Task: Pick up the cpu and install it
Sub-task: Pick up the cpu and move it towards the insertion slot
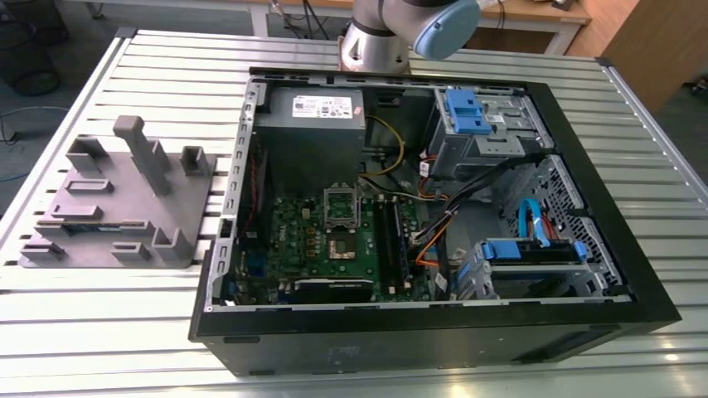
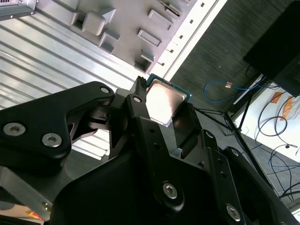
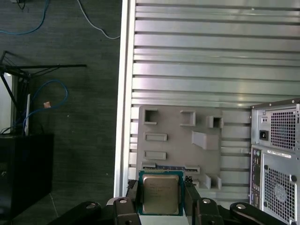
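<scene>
The cpu (image 3: pixel 161 194) sits clamped edge to edge between the two black fingers (image 3: pixel 133 199), held in the air over the slatted desk (image 3: pixel 197 56) and grey parts holder (image 3: pixel 173 140). The finger linkage hides its inner edge.

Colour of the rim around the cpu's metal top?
Teal-green, edging the small flat square silver-topped cpu; first wrist view shows it best.

The arm (image 1: pixel 382 37) shows in the exterior view as a grey joint with a blue cap, standing upright. In the first wrist view the black hand (image 3: pixel 161 200) is held high, its two fingers (image 3: pixel 189 194) pressed against opposite edges of the cpu (image 3: pixel 161 191), silver face outward.
</scene>
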